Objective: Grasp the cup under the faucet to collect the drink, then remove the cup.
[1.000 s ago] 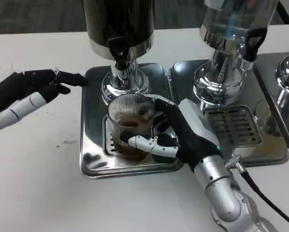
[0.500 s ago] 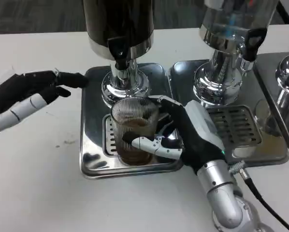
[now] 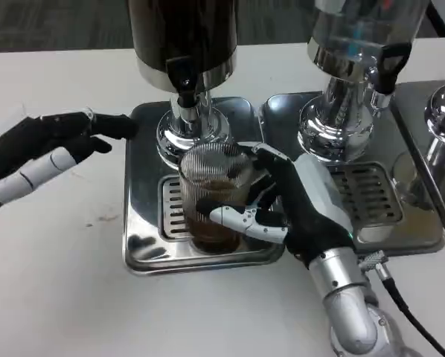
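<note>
White tabletop runs under everything we see, with steel drip trays and dispensers ranged along its far side. Our ribbed cup [image 3: 213, 199] stands on the grate of the left drip tray [image 3: 144, 186], just below the black faucet [image 3: 185, 83] of the dark dispenser [image 3: 181, 33], and it holds brown drink in its lower part. Our right hand [image 3: 293, 204] wraps it from the right, one white finger across its front and dark fingers behind its rim, so we are holding the cup.

Compared with a second ago, the cup and our right hand have shifted a little to the right on the tray and the forearm has swung more upright. We judge that collecting is finished and the removal has begun, though the cup has not left the tray.

Our left hand [image 3: 47, 145] hovers over the table at the tray's left edge, fingers stretched out loosely and holding nothing; it has barely moved. To the right, a second dispenser [image 3: 356, 44] stands on its own tray [image 3: 360, 193], near the path our cup may take, so we should watch clearance there.
</note>
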